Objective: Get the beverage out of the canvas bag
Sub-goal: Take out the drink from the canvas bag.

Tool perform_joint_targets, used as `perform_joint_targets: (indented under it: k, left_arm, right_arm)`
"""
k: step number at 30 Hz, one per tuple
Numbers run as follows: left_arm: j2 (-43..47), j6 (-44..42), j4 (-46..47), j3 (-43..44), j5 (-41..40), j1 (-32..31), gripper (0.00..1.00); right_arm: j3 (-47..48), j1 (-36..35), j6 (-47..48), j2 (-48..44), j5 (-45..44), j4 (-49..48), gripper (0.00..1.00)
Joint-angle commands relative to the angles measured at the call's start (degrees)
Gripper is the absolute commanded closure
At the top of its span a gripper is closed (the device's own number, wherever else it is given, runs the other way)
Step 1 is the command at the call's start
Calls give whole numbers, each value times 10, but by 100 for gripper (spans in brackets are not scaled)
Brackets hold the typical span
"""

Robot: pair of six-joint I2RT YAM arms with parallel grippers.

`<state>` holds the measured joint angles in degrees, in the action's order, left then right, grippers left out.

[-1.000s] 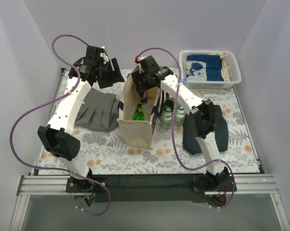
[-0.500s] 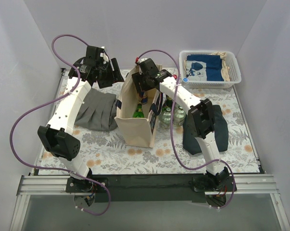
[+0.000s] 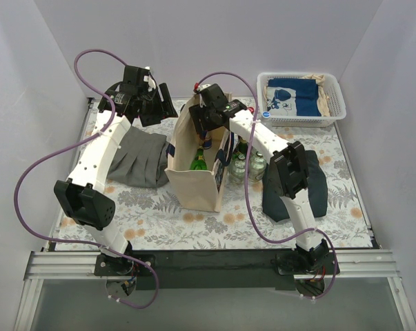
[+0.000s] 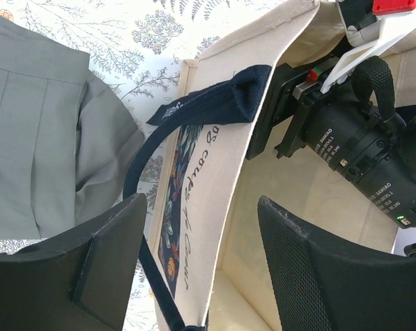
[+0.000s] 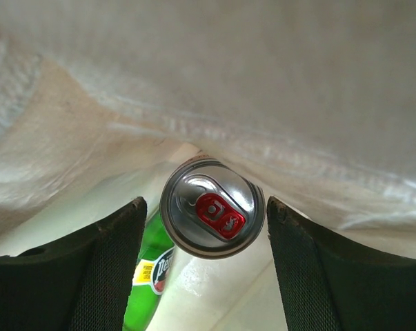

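Beverage can (image 5: 212, 216), silver aluminium with a red pull tab, stands upright inside the tall cream-beige canvas bag (image 3: 194, 189), close against one inner wall.

1. Right gripper (image 5: 204, 207): lowered into the open mouth of the canvas bag, directly above the can. Jaws are spread, one black finger (image 5: 111, 255) on each side of the can top. No grip on the can is visible.
2. Left gripper (image 4: 202, 207): positioned over the left wall of the canvas bag, on the far side. Jaws are spread, empty. Below them runs the dark navy fabric handle (image 4: 214, 103) of the bag. Whether a finger touches the bag cannot be told.
3. Green glass bottle with a yellow label (image 5: 149, 276): inside the canvas bag, just beside the can.
4. Cluster of glass bottles (image 3: 248, 165): outside the canvas bag, just beside its right wall.
5. Grey pleated folded cloth (image 3: 135, 158): flat, against the left side of the canvas bag.
6. Dark navy folded cloth (image 3: 314, 189): well right of the canvas bag.
7. White plastic mesh basket (image 3: 335, 110): beyond and right of the canvas bag, holding blue and cream fabric.
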<state>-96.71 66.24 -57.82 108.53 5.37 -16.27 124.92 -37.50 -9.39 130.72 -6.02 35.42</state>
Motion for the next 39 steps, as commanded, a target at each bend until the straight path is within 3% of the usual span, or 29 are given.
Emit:
perform_joint_targets:
  k: [1, 23, 35, 36, 38, 39]
  left_arm:
    - [25, -6, 1, 0, -4, 3, 36]
    - [26, -5, 2, 0, 3, 2, 36]
    - [26, -6, 1, 0, 2, 3, 36]
    - [26, -6, 1, 0, 2, 2, 36]
    - [25, -6, 2, 1, 2, 3, 36]
    - [25, -6, 2, 1, 3, 2, 36]
  right_arm:
    - [-2, 2, 3, 9, 5, -18, 25]
    - [8, 3, -5, 22, -10, -16, 28]
    - [1, 3, -10, 24, -18, -11, 40]
    - [-1, 3, -10, 24, -19, -10, 47]
    - [-2, 2, -11, 24, -21, -9, 51]
    - [-4, 2, -10, 23, -22, -8, 59]
